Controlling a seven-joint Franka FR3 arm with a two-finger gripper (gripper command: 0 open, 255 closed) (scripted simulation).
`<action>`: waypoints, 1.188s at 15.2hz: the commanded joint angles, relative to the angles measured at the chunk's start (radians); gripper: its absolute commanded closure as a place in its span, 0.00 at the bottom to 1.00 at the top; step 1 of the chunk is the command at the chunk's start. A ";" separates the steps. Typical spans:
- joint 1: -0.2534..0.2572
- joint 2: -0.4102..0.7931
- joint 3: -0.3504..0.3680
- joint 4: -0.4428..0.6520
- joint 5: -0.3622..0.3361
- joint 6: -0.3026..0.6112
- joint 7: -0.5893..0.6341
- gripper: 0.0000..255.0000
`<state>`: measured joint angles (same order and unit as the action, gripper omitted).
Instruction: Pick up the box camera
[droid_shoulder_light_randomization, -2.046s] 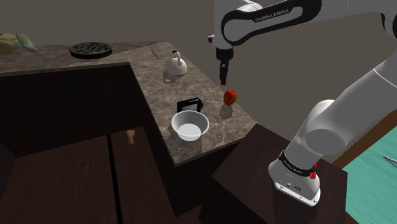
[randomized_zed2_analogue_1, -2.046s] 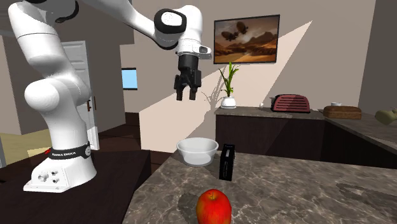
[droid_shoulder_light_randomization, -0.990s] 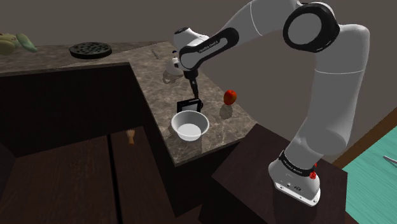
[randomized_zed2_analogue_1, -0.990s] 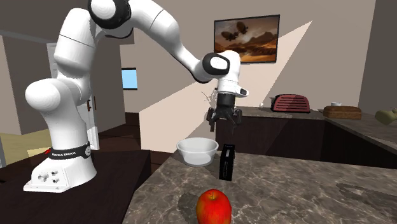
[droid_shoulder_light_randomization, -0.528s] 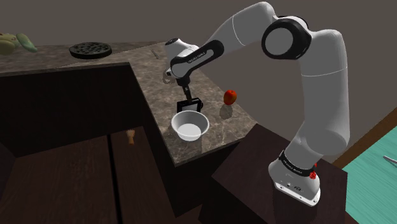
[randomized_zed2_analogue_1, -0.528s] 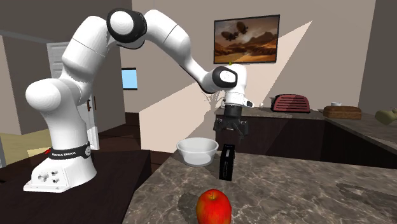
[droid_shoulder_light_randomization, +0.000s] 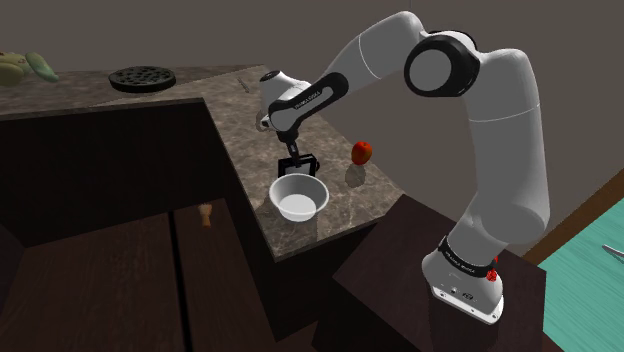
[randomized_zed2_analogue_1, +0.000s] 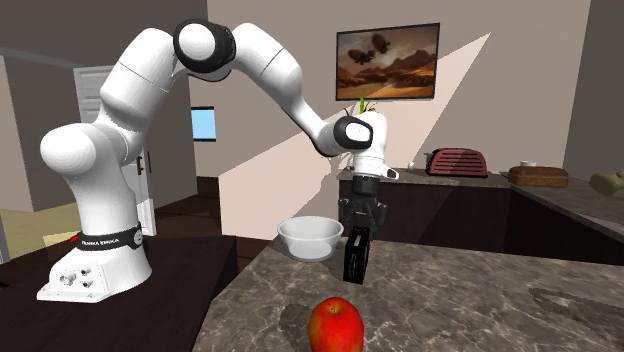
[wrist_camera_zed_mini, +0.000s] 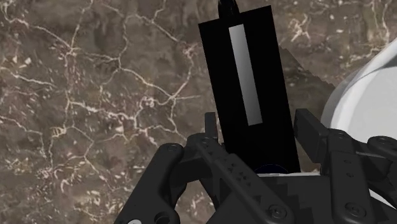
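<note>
The box camera is a slim black upright box with a pale strip on its top face. It stands on the brown marbled counter, right behind a white bowl. My black gripper has come down over the camera's top, one finger on each broad side, and both fingers touch it. In the second exterior view the gripper sits on the camera's upper end while the camera rests on the counter. In the shoulder view the gripper covers only a small part of the camera.
The white bowl stands close beside the camera. A red apple lies further along the counter and a pale kettle stands behind the arm. The counter edge drops to a dark floor. A toaster sits on a far counter.
The arm has lowered the gripper the last short way onto the camera, and the fingers, wide apart before, have come in against its sides. The camera has not moved.
</note>
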<state>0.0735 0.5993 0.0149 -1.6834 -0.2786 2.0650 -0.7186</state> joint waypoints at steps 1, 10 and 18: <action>0.000 0.002 0.000 -0.001 0.000 0.001 0.000 1.00; 0.000 -0.015 0.001 0.003 0.003 -0.019 -0.005 1.00; -0.001 -0.074 0.005 0.022 0.012 -0.095 -0.024 1.00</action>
<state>0.0736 0.5313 0.0196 -1.6660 -0.2674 1.9796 -0.7394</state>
